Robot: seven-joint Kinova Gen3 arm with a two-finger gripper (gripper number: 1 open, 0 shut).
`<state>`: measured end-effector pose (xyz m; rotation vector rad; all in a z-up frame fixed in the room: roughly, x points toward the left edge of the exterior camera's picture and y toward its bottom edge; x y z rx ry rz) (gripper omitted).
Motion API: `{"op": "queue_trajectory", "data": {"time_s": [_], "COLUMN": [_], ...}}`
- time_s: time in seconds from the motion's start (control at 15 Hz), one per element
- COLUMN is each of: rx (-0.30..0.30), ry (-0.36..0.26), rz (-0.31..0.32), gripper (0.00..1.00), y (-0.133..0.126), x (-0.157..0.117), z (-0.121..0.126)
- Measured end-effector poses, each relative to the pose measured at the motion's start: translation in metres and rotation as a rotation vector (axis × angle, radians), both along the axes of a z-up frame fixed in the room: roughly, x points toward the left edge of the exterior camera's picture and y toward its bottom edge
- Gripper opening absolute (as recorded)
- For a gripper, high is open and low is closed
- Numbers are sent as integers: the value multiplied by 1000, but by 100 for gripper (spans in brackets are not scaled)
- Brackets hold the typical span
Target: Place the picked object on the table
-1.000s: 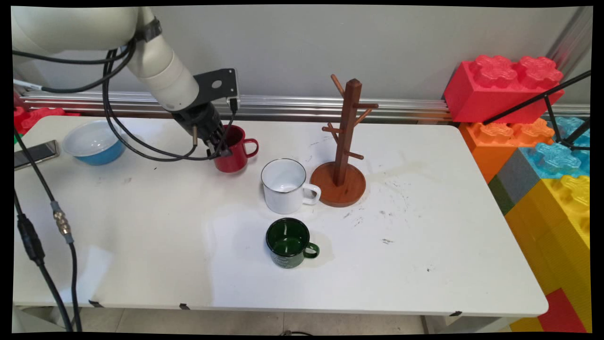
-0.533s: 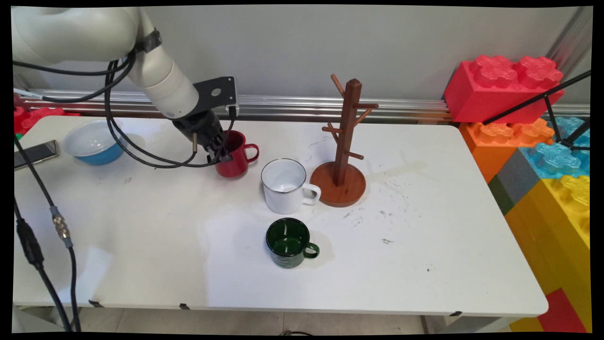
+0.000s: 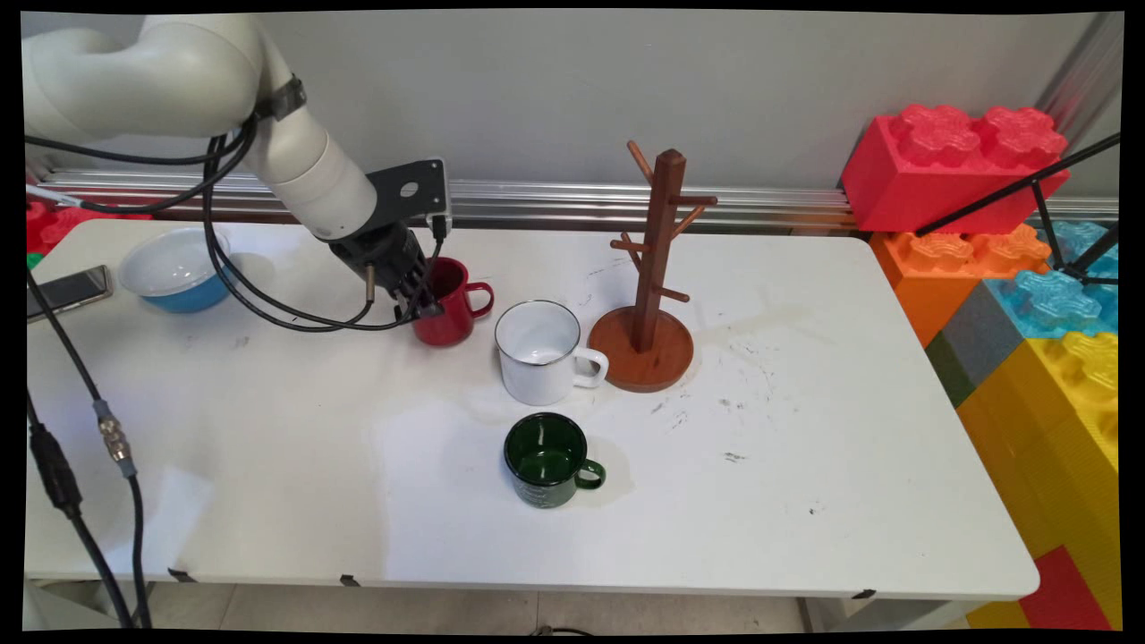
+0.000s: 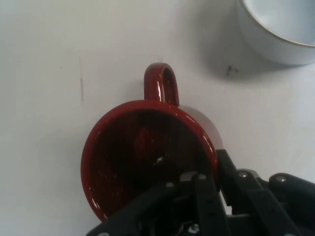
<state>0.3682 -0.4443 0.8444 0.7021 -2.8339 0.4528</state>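
A red mug stands left of centre on the white table, its handle pointing right. My gripper is shut on the mug's left rim, with one finger inside the cup and the other outside. In the hand view the red mug fills the middle with its handle pointing up, and my gripper pinches the rim at the lower right. Whether the mug's base touches the table I cannot tell. A white mug sits just to the right, apart from the red one.
A wooden mug tree stands right of the white mug. A green mug sits nearer the front. A blue bowl and a phone lie at the far left. Big toy bricks border the right side.
The gripper and the red mug have come down together a little toward the table, closer to the white mug. Nothing else has moved.
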Motion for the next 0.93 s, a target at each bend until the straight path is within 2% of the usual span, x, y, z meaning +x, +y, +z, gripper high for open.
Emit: {"op": "queue_trajectory", "data": {"time_s": [0.47,0.53,0.93], "rx": [1,2,10], "ry": [10,12,14], "rz": [-6,-6,-8], "gripper": [0,100,100], "y": [4,4,8], "x": [1,1,3], "z": [-6,-7,-8]}}
